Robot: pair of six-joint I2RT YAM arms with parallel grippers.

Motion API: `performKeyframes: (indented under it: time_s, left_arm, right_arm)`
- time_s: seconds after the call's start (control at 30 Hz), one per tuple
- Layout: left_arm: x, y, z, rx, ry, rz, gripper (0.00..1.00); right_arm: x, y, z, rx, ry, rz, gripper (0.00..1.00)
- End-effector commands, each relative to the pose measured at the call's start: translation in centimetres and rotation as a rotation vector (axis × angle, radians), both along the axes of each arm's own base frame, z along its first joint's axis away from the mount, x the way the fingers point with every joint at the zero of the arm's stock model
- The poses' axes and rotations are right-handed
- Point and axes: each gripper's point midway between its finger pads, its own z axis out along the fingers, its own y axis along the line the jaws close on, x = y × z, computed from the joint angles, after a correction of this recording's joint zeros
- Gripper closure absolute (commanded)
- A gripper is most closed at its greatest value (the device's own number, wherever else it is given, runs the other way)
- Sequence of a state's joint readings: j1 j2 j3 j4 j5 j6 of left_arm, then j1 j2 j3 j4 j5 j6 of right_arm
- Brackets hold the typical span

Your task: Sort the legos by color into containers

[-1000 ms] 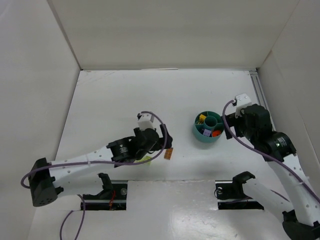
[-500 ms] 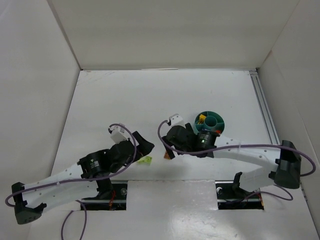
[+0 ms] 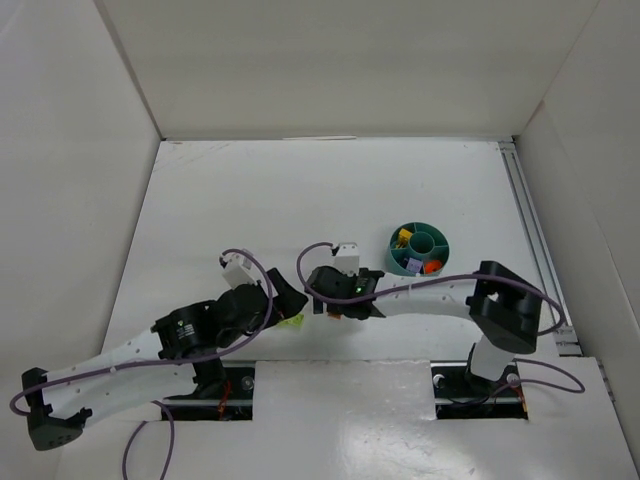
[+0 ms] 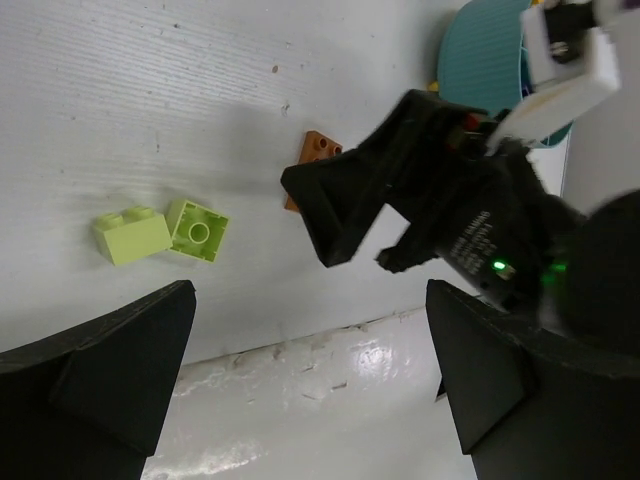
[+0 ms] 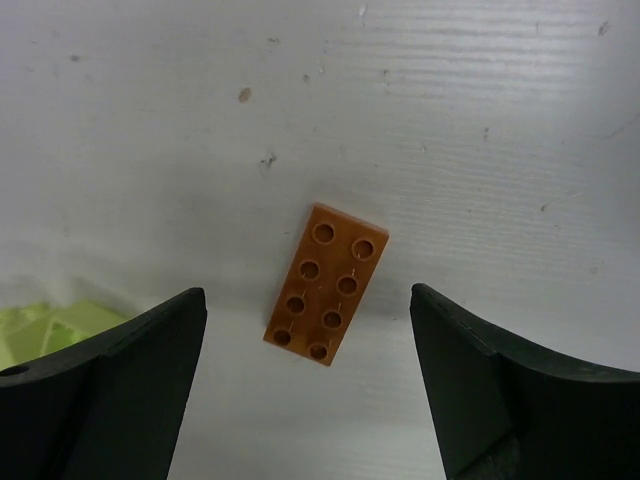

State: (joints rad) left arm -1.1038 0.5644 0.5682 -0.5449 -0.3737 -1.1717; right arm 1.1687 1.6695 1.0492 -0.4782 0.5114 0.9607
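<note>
A brown flat brick (image 5: 327, 284) lies on the table between the fingers of my open right gripper (image 5: 305, 292), which is just over it. In the top view this gripper (image 3: 338, 303) hides most of the brick. Two lime green bricks (image 4: 132, 235) (image 4: 197, 230) lie side by side to the left of it, and they also show in the top view (image 3: 292, 320). My left gripper (image 3: 288, 298) (image 4: 308, 290) is open and empty, just above and left of the lime bricks. The teal bowl (image 3: 392, 262) holds yellow, purple and orange pieces.
The right arm stretches low across the table from its base to the brown brick, passing in front of the bowl (image 4: 485, 60). The table's front edge runs just near the bricks. White walls enclose the table, and a rail (image 3: 530, 215) runs along the right side.
My right arm has swung from beside the bowl over to the brown brick, jaws open. My left arm has pulled back to the left, away from the brown brick.
</note>
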Motion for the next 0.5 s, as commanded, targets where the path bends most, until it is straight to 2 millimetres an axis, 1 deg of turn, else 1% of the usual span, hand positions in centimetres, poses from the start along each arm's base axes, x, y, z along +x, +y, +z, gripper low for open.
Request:
performKeyframes:
  time_s: [0.0, 0.03, 0.07, 0.1, 0.13, 0.17, 0.2, 0.23, 0.33, 0.37, 0.43, 0.47]
  left_arm:
    - [0.2, 0.6, 1.2, 0.007, -0.043, -0.006, 0.01]
    - [0.1, 0.7, 1.0, 0.006, -0.043, -0.006, 0.01]
    - [0.1, 0.8, 1.3, -0.009, -0.051, -0.006, 0.01]
    - [-0.1, 0.8, 1.4, -0.012, -0.055, -0.019, 0.01]
    - [-0.1, 0.9, 1.2, -0.012, -0.055, -0.019, 0.01]
    - [-0.1, 1.0, 1.6, -0.028, -0.064, -0.018, 0.01]
    - [-0.2, 1.1, 1.3, -0.027, -0.063, -0.018, 0.01]
    - [-0.2, 1.1, 1.5, -0.037, -0.068, -0.018, 0.01]
    - [-0.3, 1.3, 1.6, -0.052, -0.076, -0.018, 0.01]
    - [-0.3, 1.6, 1.7, -0.058, -0.078, -0.004, 0.01]
    - [-0.3, 1.7, 1.5, -0.067, -0.076, 0.001, 0.01]
    - [-0.4, 1.7, 1.7, -0.077, -0.080, 0.001, 0.01]
  right_arm:
    - [0.6, 1.8, -0.7, 0.053, -0.019, -0.088, 0.13]
    - [0.6, 1.7, -1.2, 0.039, -0.010, -0.097, 0.19]
    - [0.5, 1.2, -2.2, 0.008, -0.001, -0.114, 0.22]
    - [0.5, 1.2, -2.2, 0.007, -0.001, -0.114, 0.27]
    - [0.7, 1.0, -2.6, -0.004, -0.008, -0.127, 0.29]
    - [0.7, 1.0, -2.6, -0.004, -0.008, -0.127, 0.31]
    - [0.8, 1.2, -2.7, -0.006, -0.007, -0.127, 0.31]
    - [0.8, 1.3, -3.1, -0.009, -0.006, -0.127, 0.37]
    - [1.1, 1.5, -3.0, -0.014, -0.013, -0.130, 0.48]
    - [1.0, 1.3, -3.1, -0.027, -0.009, -0.130, 0.55]
    - [1.1, 1.3, -2.8, -0.031, -0.018, -0.134, 0.62]
    - [1.3, 1.2, -2.7, -0.034, -0.029, -0.139, 0.69]
